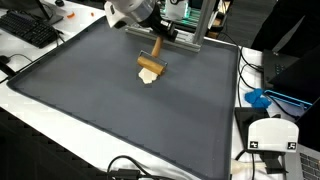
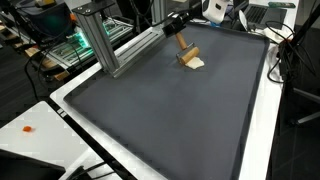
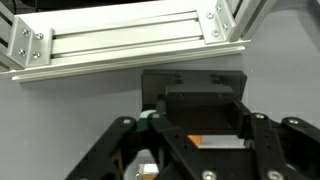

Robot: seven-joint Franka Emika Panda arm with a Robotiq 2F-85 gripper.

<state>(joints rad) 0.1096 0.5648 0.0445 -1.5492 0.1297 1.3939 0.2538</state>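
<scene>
My gripper (image 1: 157, 35) hangs over the far part of a dark grey mat (image 1: 110, 110), close to an aluminium frame. It is shut on the top of a tilted brown wooden handle (image 1: 155, 50). The handle's lower end meets a tan wooden roller (image 1: 151, 68) that rests on the mat, with a small white piece (image 1: 150, 79) beside it. The other outside camera shows the same gripper (image 2: 178, 27), handle (image 2: 184, 44) and roller (image 2: 191, 62). In the wrist view the black fingers (image 3: 200, 160) fill the lower half, and a strip of orange and white (image 3: 215, 141) shows between them.
The aluminium frame (image 1: 200, 28) (image 2: 112, 45) (image 3: 130, 45) stands at the mat's far edge, just behind the gripper. A keyboard (image 1: 30, 30), a blue object (image 1: 258, 98) and a white device (image 1: 270, 135) lie on the white table around the mat (image 2: 170, 120).
</scene>
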